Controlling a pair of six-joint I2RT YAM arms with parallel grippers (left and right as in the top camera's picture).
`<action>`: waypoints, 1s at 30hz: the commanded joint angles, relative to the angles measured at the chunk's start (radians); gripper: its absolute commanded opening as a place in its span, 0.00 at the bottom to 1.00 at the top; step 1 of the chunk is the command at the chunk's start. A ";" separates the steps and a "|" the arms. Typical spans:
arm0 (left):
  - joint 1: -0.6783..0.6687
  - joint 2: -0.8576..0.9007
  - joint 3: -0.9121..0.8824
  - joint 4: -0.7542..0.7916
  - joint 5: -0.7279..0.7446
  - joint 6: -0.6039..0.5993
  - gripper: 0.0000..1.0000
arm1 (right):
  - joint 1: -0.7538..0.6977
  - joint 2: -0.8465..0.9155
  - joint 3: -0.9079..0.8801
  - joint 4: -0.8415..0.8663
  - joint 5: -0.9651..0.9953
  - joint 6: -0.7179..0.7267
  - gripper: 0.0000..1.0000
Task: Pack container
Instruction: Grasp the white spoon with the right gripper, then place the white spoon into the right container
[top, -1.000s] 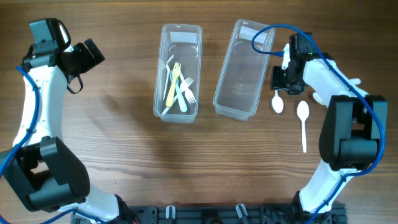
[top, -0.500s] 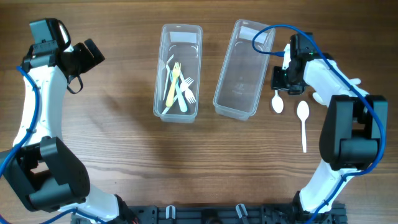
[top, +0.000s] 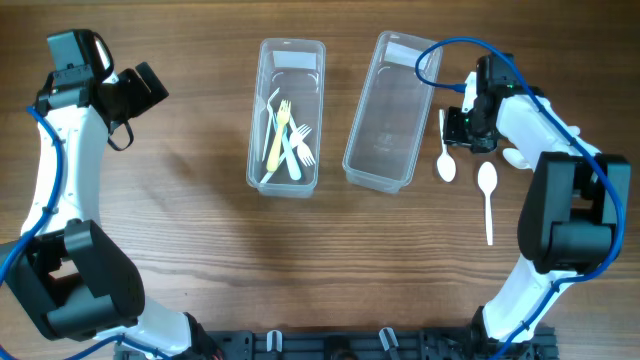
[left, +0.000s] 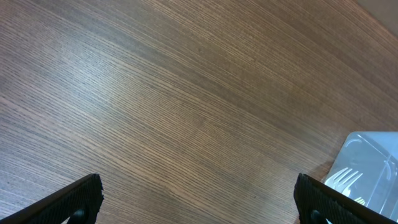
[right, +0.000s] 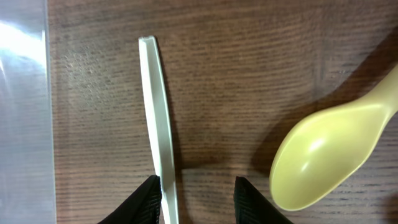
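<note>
Two clear plastic containers stand at the back of the table. The left container (top: 287, 60) holds several forks and other cutlery (top: 285, 140). The right container (top: 385, 110) looks empty. A white spoon (top: 446, 165) lies right of it, handle pointing away. My right gripper (top: 464, 128) is open and low over the table beside that handle (right: 157, 112), which runs along the inner side of its left finger; the jaws (right: 199, 200) hold nothing. A yellow spoon bowl (right: 323, 155) lies to the right. My left gripper (top: 140, 88) is open and empty (left: 199, 202) at the far left.
A second white spoon (top: 487, 195) lies on the wood right of the first. The left container's corner with a white fork (left: 367, 177) shows at the edge of the left wrist view. The right container's wall (right: 22, 124) is just left of the right gripper.
My right gripper has shifted a little to the right, away from the right container, uncovering the white spoon's handle. The left arm has not moved.
</note>
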 joint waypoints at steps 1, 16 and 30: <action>0.006 -0.019 0.001 0.002 -0.003 -0.008 1.00 | 0.001 0.045 -0.062 0.024 -0.016 0.000 0.37; 0.006 -0.019 0.001 0.002 -0.003 -0.008 1.00 | 0.001 -0.069 -0.020 0.021 -0.027 0.026 0.04; 0.006 -0.019 0.001 0.002 -0.003 -0.008 1.00 | 0.228 -0.298 0.002 0.154 -0.178 0.134 0.04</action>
